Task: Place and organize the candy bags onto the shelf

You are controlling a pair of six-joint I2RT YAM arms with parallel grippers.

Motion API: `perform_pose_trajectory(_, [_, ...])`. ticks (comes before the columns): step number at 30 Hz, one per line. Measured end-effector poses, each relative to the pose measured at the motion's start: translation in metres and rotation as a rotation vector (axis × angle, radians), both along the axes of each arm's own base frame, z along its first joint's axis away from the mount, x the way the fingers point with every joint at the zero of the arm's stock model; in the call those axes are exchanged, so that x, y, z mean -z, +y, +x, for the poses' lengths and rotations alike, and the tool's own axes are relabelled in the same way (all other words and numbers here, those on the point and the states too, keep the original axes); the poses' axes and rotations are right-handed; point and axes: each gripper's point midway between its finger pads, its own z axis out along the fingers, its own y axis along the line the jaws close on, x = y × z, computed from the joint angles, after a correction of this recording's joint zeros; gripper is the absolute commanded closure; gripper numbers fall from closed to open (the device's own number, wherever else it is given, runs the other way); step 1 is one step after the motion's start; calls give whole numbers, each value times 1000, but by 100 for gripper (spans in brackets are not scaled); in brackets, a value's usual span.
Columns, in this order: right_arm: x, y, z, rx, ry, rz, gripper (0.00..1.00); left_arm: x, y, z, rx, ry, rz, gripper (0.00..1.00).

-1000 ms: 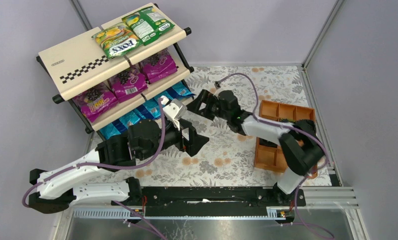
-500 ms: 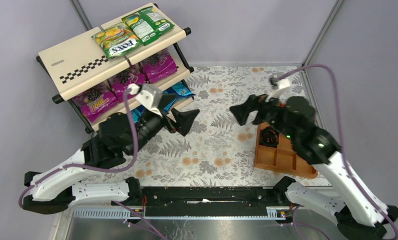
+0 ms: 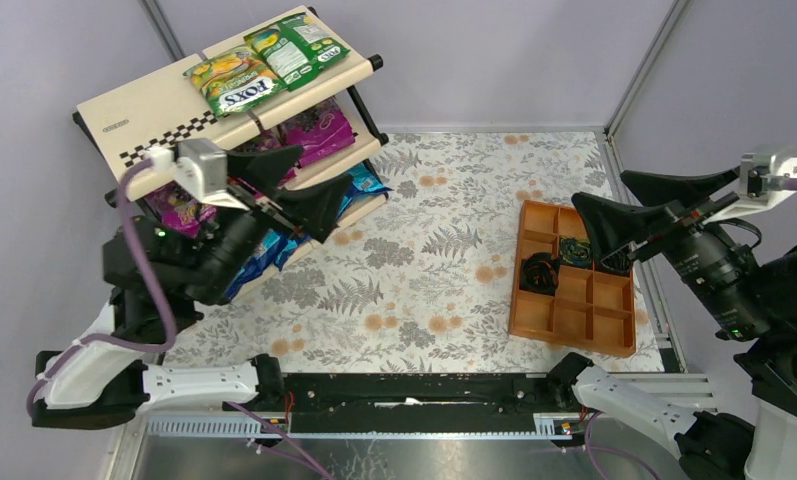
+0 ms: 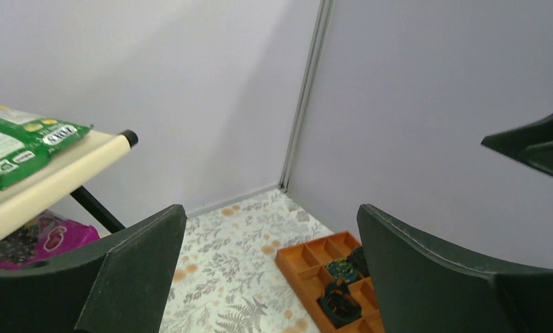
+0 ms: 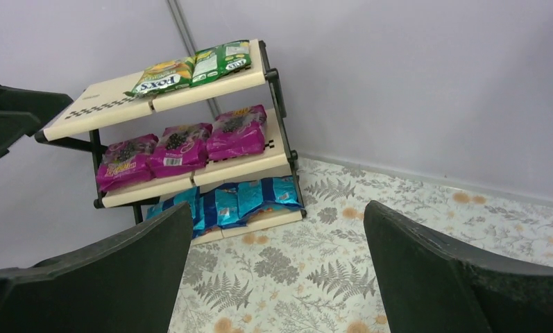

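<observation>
While left claw, right claw gape empty, shelf carries candy bags on all tiers; tray holds black coils.

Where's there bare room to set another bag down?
The shelf's top board is bare left of the two green bags. Middle tier is packed with three magenta bags, bottom with blue bags. The table between shelf and tray is open too.

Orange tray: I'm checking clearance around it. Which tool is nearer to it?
Right. The right tool hangs open, raised over the far side of the orange tray; the left tool is far off, raised beside the shelf.
</observation>
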Motion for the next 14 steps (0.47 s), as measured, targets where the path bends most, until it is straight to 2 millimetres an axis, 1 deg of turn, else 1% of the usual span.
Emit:
perform_pose_trajectory(3, [-6, -4, -4, 1, -18, 4, 0, -15, 12, -4, 0, -15, -39, 1])
perform_pose_trajectory(6, [-5, -3, -4, 0, -13, 0, 0, -25, 25, -9, 0, -28, -74, 1])
perform_pose_trajectory(9, [-3, -2, -3, -1, -9, -2, 0, -30, 31, -12, 0, -34, -91, 1])
perform_pose_trajectory(14, [10, 0, -1, -2, 10, -18, 0, -28, 31, -12, 1, -32, -85, 1])
